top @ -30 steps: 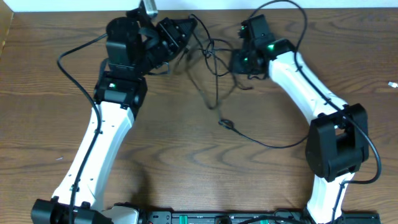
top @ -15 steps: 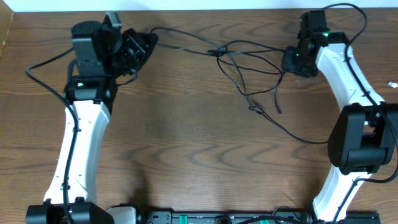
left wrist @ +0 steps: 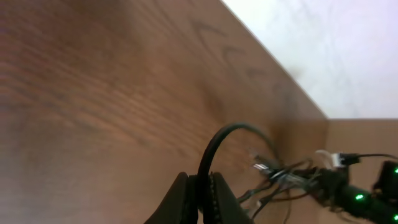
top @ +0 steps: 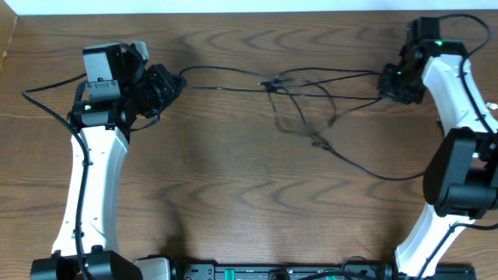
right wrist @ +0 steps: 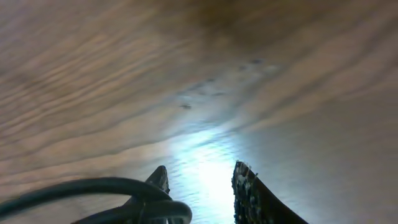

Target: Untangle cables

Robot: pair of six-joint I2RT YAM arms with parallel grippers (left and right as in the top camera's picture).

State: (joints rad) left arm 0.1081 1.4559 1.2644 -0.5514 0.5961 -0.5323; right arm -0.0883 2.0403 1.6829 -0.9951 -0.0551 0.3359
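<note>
From overhead, the black cable [top: 270, 84] hangs stretched across the far half of the wooden counter [top: 233, 202], between the two arms. It is bunched into a small knot near the middle. Several strands fan out from that knot toward the right claw [top: 387, 82], and a thinner run goes the other way to the left claw [top: 176, 78]. A loose loop sags toward the near side, and a tail trails off toward the right arm [top: 455, 167]. No white cord can be picked out from this height.

In the left wrist view, the left claw [left wrist: 202, 200] is closed tight on the black cable [left wrist: 214, 140]. The cable rises from between the fingers [left wrist: 180, 194], arches over and drops toward the tangle further along the counter [left wrist: 93, 93]. Beside that tangle shows what may be the white cable [left wrist: 321, 154], a short pale curve with a small plug just beyond it. It is too small to be sure.

In the right wrist view, the right claw [right wrist: 202, 186] has its fingertips [right wrist: 249, 193] standing apart, with bare, glare-lit counter [right wrist: 186, 74] showing in the gap. Two dark strands of the black cable [right wrist: 93, 185] sweep in from the left edge and meet the other finger low in the frame. I cannot tell whether they are pinched deeper in.
</note>
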